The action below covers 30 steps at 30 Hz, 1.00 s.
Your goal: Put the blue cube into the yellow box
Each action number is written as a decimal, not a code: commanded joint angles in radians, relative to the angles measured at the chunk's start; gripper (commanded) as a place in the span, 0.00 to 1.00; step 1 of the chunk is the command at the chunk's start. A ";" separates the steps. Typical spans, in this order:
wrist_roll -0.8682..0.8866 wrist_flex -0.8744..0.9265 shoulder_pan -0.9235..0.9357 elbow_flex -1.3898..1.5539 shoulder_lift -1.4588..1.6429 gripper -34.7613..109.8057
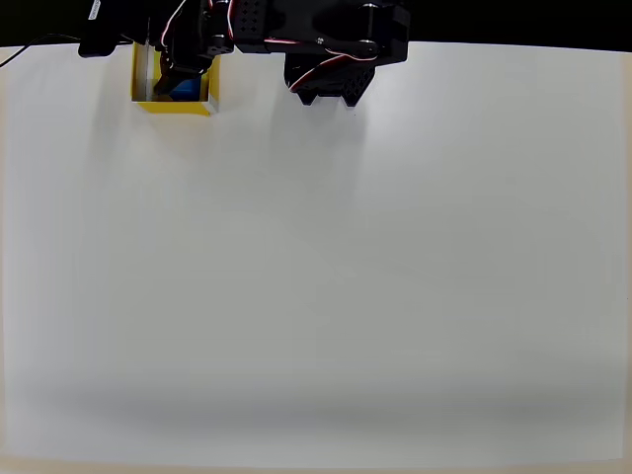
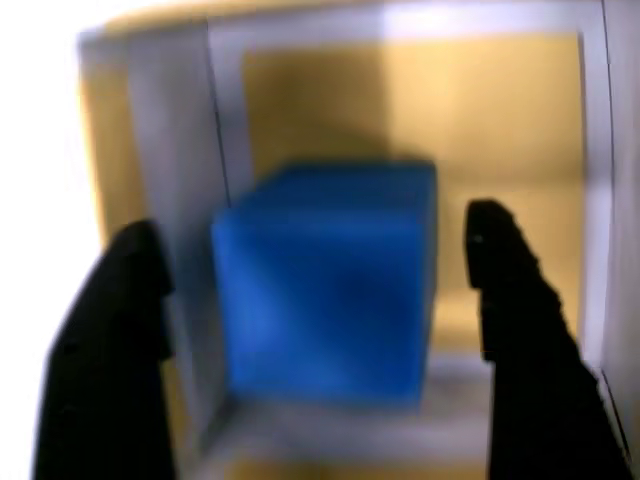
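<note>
Blue cube [image 2: 325,285] down inside yellow box [image 2: 480,110] in wrist view, against box's 9 o'clock wall, yellow floor bare toward 12 and 3 o'clock; gripper [image 2: 320,320] about half open, closing, black fingers [image 2: 110,340] at 9 and 3 o'clock of cube w/ gaps both sides, gripping nothing. Overhead view: blue cube [image 1: 184,89] inside yellow box [image 1: 202,103] near 11 o'clock of white table [image 1: 326,296]; gripper [image 1: 184,71] above box; black arm [image 1: 326,39] along 12 o'clock edge.
</note>
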 commanded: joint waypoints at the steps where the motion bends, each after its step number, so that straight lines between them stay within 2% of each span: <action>1: -0.051 0.117 -0.031 -0.155 0.153 0.38; 6: 0.012 0.227 -0.201 -0.161 0.307 0.30; 9: 0.061 0.275 -0.385 -0.163 0.382 0.24; 11: 0.064 0.287 -0.529 -0.156 0.419 0.24; 14: 0.063 0.236 -0.746 -0.101 0.462 0.24; 18: 0.071 0.055 -1.002 0.071 0.528 0.24; 22: 0.061 -0.040 -1.224 0.259 0.611 0.24; 26: 0.057 -0.092 -1.370 0.456 0.715 0.24; 30: 0.034 -0.103 -1.433 0.637 0.828 0.24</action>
